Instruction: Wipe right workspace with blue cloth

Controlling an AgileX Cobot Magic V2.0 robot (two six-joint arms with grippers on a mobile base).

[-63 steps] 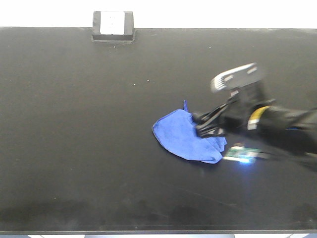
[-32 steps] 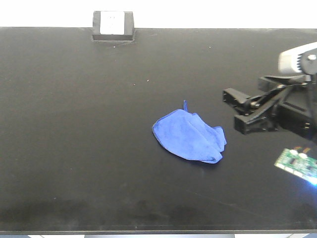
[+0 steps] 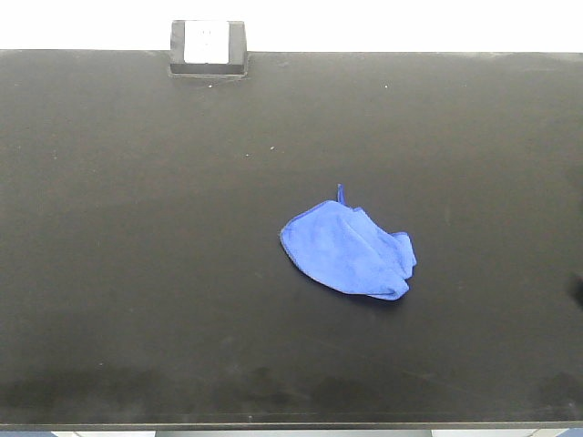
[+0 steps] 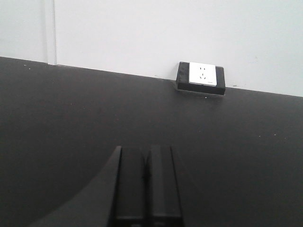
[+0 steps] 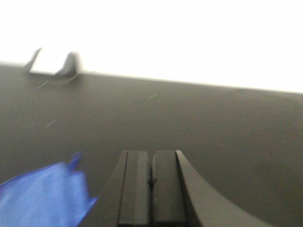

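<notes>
Front-facing view shows the black table [image 3: 137,273] from above, with the blue cloth [image 3: 348,253] lying crumpled a little right of its middle. The cloth sits flat on the surface, bunched into a rounded heap with folds along its right side, and a small loop tag sticks up from its far edge. Nothing touches it. A small black box with a white face [image 3: 208,45] stands at the far edge of the table, left of centre and well apart from the cloth. No arm shows in this view.

From the left wrist, the left tool [image 4: 146,184] has its two dark fingers pressed together side by side, closed on nothing, above bare table. The box, its white face showing socket holes, stands ahead and slightly to the right against a pale wall [image 4: 142,33].

From the right wrist, the picture is blurred. The right tool [image 5: 152,187] is likewise closed, its fingers meeting along a thin seam with nothing between them. The cloth appears at the lower left corner, beside the tool and apart from it. The box is a smeared shape at the far left edge.
</notes>
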